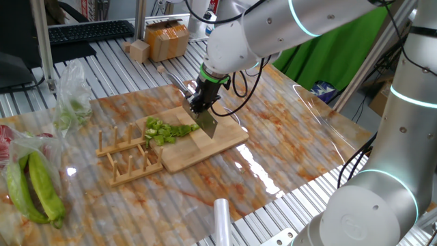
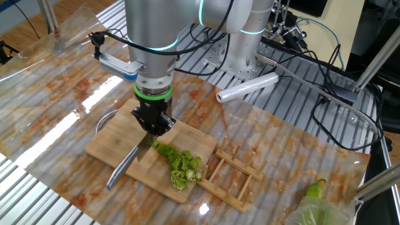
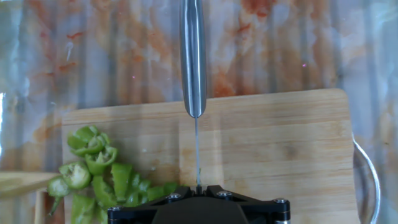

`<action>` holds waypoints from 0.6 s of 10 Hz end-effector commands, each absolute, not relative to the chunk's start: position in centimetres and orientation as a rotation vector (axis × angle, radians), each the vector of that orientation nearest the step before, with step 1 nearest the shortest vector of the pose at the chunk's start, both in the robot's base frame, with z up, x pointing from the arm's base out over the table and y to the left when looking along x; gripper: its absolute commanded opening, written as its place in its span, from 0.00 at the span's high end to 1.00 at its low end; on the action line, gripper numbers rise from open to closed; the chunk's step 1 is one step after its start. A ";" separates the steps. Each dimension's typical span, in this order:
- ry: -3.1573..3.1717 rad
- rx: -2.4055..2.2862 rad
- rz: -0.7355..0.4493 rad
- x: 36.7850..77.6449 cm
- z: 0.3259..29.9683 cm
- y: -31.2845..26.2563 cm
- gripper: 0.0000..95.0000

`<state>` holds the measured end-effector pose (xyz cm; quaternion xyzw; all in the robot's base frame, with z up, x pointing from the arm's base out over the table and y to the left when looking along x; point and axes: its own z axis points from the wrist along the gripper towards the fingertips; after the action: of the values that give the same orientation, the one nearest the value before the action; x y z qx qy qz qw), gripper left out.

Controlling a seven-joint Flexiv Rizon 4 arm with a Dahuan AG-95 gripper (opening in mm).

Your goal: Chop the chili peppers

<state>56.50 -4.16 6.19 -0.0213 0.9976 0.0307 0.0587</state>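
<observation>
Small bright-green chili slices lie in a heap on the left part of the wooden cutting board. They also show in the other fixed view and in the hand view. My gripper is shut on a knife and holds it blade down on the board, just right of the chili heap. In the hand view the knife's steel handle points away and its thin blade edge runs to the gripper. No whole chili shows on the board.
A wooden rack stands against the board's left end. A plastic bag with bigger yellow-green peppers lies at the far left. A plastic roll lies near the robot base. A cardboard box and a keyboard are at the back.
</observation>
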 end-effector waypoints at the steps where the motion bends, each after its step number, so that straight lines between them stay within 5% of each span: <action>1: 3.027 -0.063 0.096 56.5 6.3 -4.4 1.00; 6: 3.030 -0.070 0.107 56.5 6.2 -5.0 1.00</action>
<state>56.40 -5.00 6.10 -0.0227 0.9976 0.0349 0.0548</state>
